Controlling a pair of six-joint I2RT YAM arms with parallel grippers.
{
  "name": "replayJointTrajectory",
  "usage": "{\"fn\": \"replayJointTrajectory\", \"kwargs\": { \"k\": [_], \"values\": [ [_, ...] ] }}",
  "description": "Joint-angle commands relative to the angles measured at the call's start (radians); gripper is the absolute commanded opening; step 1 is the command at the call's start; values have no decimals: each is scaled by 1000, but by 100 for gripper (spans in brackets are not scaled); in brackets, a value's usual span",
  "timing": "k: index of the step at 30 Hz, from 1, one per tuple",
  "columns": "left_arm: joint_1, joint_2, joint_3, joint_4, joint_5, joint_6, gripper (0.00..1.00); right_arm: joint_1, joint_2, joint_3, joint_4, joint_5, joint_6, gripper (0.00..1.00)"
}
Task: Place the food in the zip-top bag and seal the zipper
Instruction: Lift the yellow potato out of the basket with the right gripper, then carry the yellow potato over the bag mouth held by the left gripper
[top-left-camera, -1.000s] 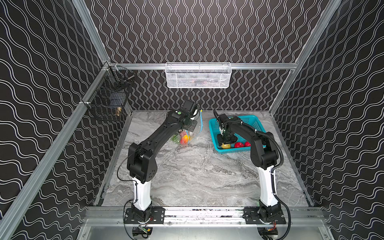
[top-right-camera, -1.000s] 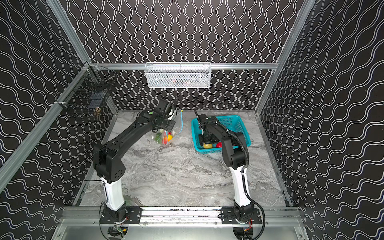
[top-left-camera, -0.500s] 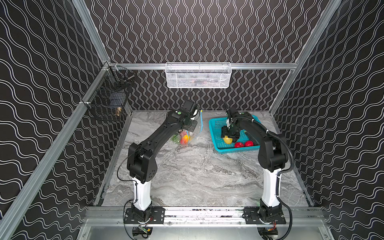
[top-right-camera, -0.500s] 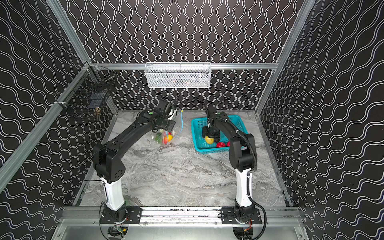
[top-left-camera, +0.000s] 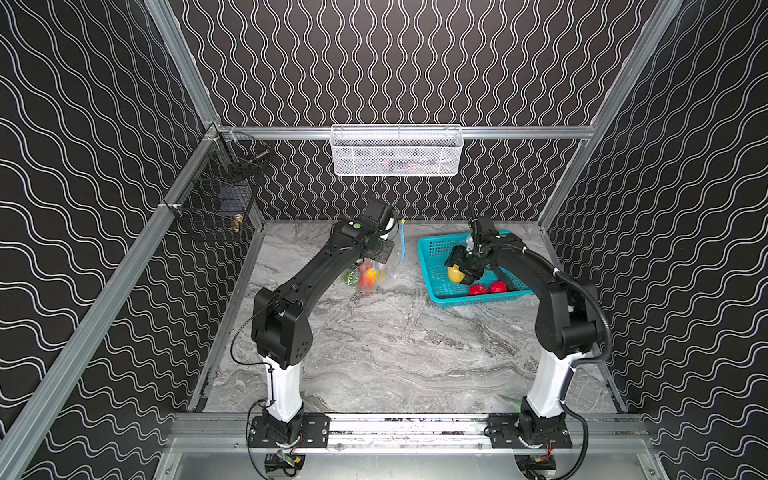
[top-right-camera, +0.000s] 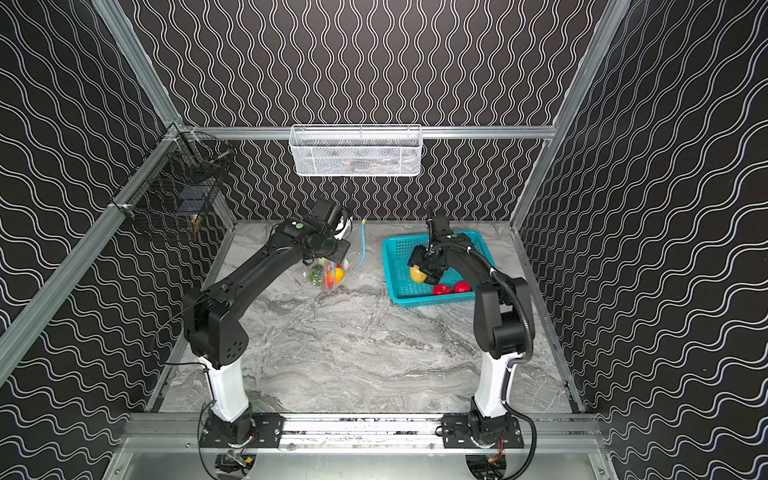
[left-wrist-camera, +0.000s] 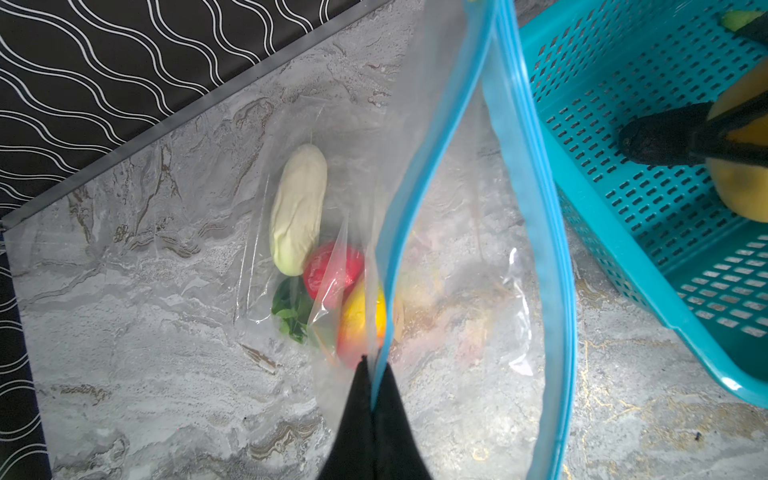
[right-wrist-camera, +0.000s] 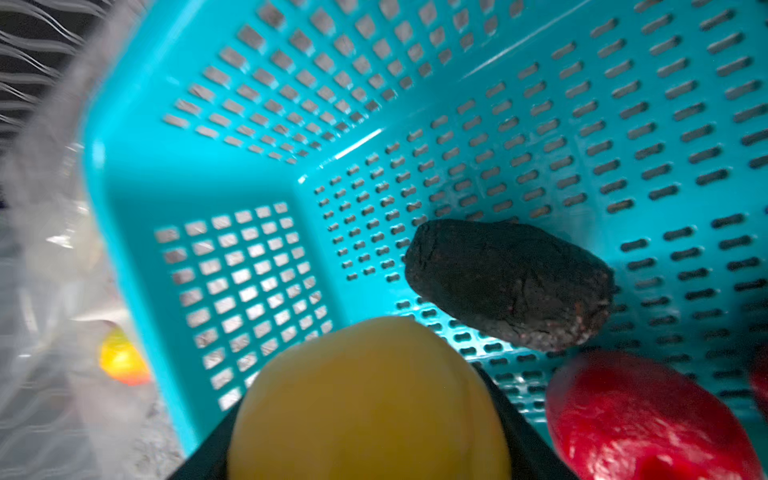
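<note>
Right gripper (top-left-camera: 460, 272): clasping yellow potato-like toy (right-wrist-camera: 370, 403).
Left gripper (left-wrist-camera: 376, 370): pinching clear plastic bag (left-wrist-camera: 457, 257) at blue zipper strip (left-wrist-camera: 419, 174).
Both wrist views: showing dark oblong toy (right-wrist-camera: 509, 282).

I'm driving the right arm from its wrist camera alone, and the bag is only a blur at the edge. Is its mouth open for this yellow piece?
Observer: Yes. The left gripper is shut on one lip of the clear zip-top plastic bag, and the light-blue zipper strip gapes in a wide loop.
Operator: What's inside?
Observer: A white oblong toy vegetable, a red round toy fruit, a yellow-orange toy fruit and green toy leaves.
Operator: Which way to the bag?
Observer: In both top views it hangs left of the teal perforated plastic basket, over which the right gripper holds the yellow potato-like toy.
</note>
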Motion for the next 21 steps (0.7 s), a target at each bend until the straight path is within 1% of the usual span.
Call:
{"fn": "replayJointTrajectory", "kwargs": {
  "k": [1, 11, 19, 21],
  "values": [
    [1, -7, -4, 8, 18, -12, 0, 2, -74, -54, 177, -47, 105, 39],
    [0, -12, -2, 5, 39, -11, 0, 18, -212, -213, 450, -98, 240, 37],
    [-1, -5, -2, 1, 58, -12, 0, 88, -250, -228, 539, -80, 287, 38],
    [0, -7, -4, -1, 60, -11, 0, 110, -260, -215, 519, -57, 296, 38]
  ]
}}
